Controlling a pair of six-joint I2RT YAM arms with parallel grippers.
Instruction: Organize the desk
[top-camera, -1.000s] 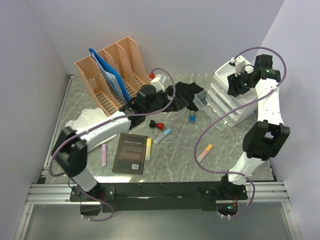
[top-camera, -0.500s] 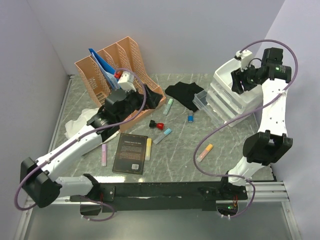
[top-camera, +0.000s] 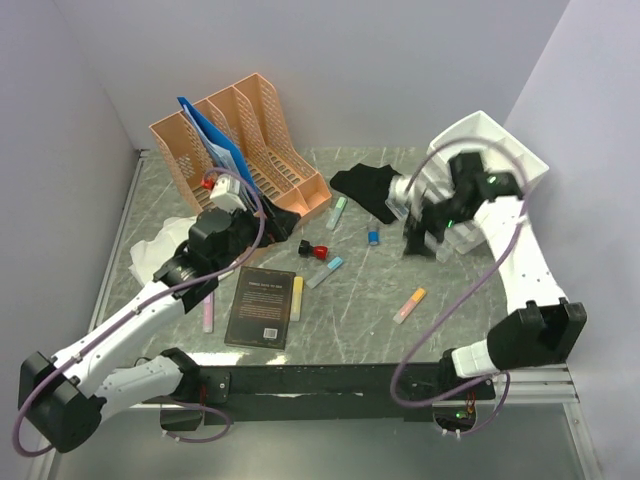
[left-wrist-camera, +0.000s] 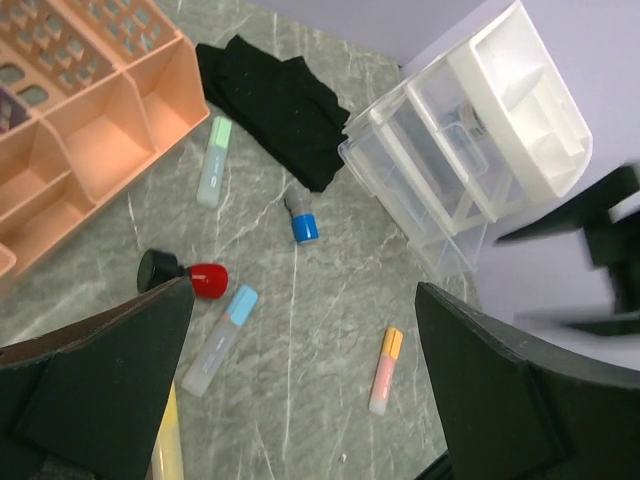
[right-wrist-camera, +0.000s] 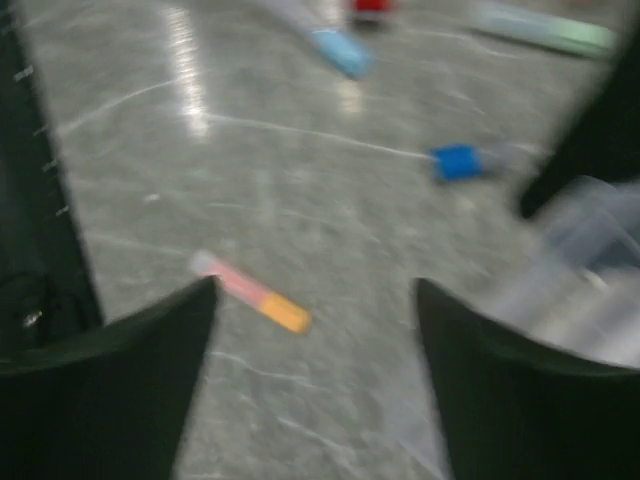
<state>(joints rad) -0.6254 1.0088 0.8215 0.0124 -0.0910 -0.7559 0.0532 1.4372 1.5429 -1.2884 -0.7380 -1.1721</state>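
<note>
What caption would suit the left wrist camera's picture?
Open left gripper over the marble desk: loose markers, a black cloth, a clear drawer unit, a peach file rack.

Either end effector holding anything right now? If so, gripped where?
Nothing held: the left end effector and the right end effector both stand open above the desk, with nothing between their fingers.
</note>
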